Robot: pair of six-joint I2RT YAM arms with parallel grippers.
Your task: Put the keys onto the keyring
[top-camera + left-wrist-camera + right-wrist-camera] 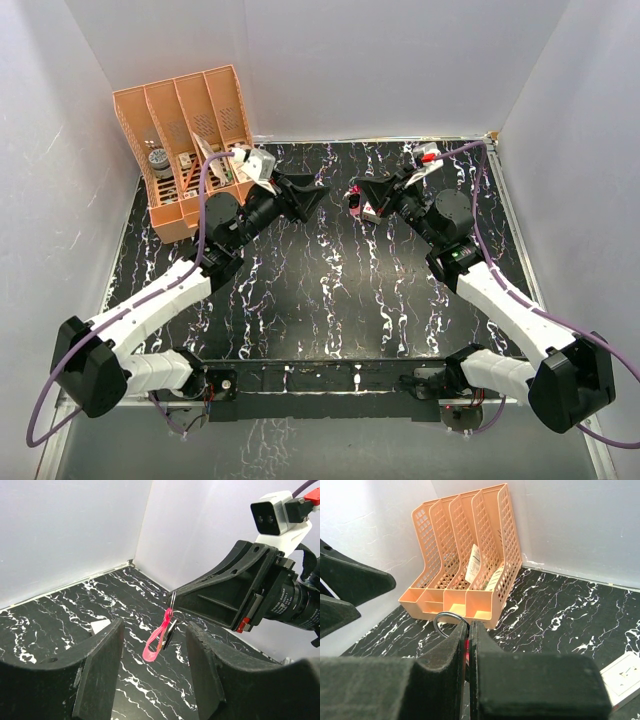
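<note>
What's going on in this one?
The right gripper is shut on the keyring, holding it up by its ring with the pink strap dangling above the table. The left gripper faces it, jaws open and empty, close to the strap. A small dark piece hangs beside the strap; I cannot tell whether it is a key.

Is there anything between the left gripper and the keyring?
Nothing visible does. The keyring hangs free in the air from the tips of the shut right gripper, and the open left gripper faces it across an empty gap.
</note>
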